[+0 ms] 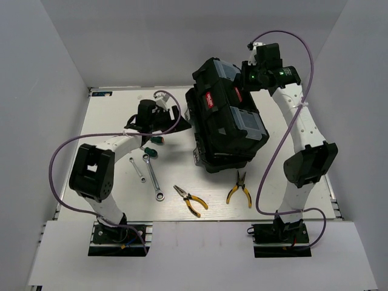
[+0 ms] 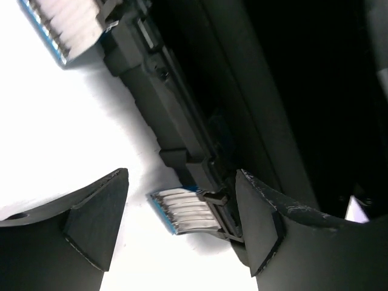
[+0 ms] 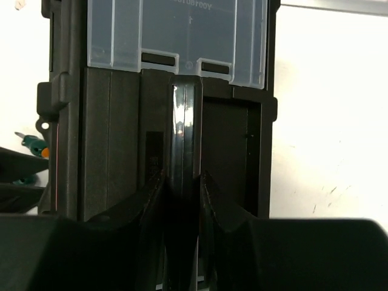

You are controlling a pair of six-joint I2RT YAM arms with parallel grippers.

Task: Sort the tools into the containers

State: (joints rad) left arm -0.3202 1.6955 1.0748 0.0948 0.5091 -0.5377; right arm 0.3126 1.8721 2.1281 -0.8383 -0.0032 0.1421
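The black toolbox (image 1: 225,124) stands mid-table with its lid partly raised, showing clear-lidded pockets (image 3: 176,30) and a red mark (image 1: 210,99) on its handle. My right gripper (image 1: 244,77) is shut on the handle bar (image 3: 185,121), with the fingers pressed to both sides of it (image 3: 182,177). My left gripper (image 1: 177,119) is open at the box's left side, its jaws either side of a silver-blue latch (image 2: 182,209). Two yellow pliers (image 1: 190,200) (image 1: 239,189), two wrenches (image 1: 153,176) (image 1: 137,170) and two green screwdrivers (image 1: 157,140) (image 1: 150,152) lie on the table.
The white table (image 1: 291,121) has walls on its left, back and right sides. One green screwdriver shows at the left edge of the right wrist view (image 3: 30,144). Purple cables loop from both arms over the table.
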